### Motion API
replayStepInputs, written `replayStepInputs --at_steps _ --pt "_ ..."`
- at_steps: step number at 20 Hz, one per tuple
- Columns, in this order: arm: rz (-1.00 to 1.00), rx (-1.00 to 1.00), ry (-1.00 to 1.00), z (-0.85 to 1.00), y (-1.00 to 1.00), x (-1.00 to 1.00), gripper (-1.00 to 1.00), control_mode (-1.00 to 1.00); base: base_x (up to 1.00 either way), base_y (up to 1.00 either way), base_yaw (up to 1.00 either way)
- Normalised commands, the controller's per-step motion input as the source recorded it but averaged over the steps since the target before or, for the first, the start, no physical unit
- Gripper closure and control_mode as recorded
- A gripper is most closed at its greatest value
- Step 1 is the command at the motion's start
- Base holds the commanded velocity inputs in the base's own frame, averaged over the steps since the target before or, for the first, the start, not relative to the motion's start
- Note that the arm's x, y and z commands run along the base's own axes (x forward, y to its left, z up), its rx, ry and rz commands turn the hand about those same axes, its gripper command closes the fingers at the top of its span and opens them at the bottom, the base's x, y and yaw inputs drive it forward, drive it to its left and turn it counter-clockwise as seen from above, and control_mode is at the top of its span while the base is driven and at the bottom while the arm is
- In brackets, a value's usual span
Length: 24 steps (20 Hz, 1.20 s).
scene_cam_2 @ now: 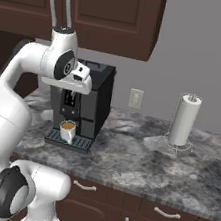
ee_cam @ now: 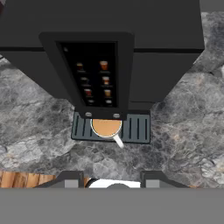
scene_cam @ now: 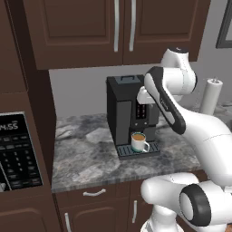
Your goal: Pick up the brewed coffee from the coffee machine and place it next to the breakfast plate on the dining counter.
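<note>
Sitting on the grated drip tray [scene_cam: 138, 151] of the coffee machine [scene_cam: 123, 111], the brewed coffee [scene_cam: 138, 142] is a small white mug with a teal-green lower band, filled with brown liquid close to the rim. Its handle points toward the front right in the left base view; in the hand view the mug [ee_cam: 106, 127] is seen from above, partly tucked under the machine's spout block, with the handle angling toward the bottom of the picture. From the right base view the mug [scene_cam_2: 68, 130] stands at the front of the tray, under the dark front panel.

Nothing touches the mug. The gripper [ee_cam: 111, 178] hangs well above and in front of the machine, looking down on it; its two dark finger tips [ee_cam: 70, 178] stand apart with a clear gap between them and nothing in that gap (so the claw is parted and empty).

The coffee machine is a tall black box with a lid on top and small lit icons on its front panel [ee_cam: 94, 74]. It stands on a grey marbled counter [scene_cam: 86, 158] with dark brown drawers [scene_cam: 93, 194] beneath and dark wood wall cabinets [scene_cam: 113, 27] above. Further right on the counter, well apart from the machine, a paper towel roll [scene_cam_2: 184, 119] stands upright on a wire holder, with a wall outlet [scene_cam_2: 135, 98] between them. A black microwave panel [scene_cam: 18, 152] sits at the left.
</note>
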Motion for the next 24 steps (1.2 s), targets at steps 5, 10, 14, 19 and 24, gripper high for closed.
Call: replayStepInputs --at_steps 5,10,14,19,24 --pt "0.04 0.0 0.0 -0.23 0.0 -0.19 -1.0 -1.0 0.0 0.0 0.0" --pt "0.13 0.0 0.02 -0.65 0.0 -0.18 -1.0 -1.0 0.0 0.0 0.0" --pt "0.19 0.0 0.0 -0.68 -0.05 -0.02 -1.0 -1.0 0.0 0.0 0.0" --pt "0.19 0.0 -0.07 -0.52 -0.15 -0.02 -1.0 -1.0 0.0 0.0 0.0" --pt "0.11 0.0 -0.24 -0.5 -0.06 0.01 -1.0 -1.0 0.0 0.0 0.0"
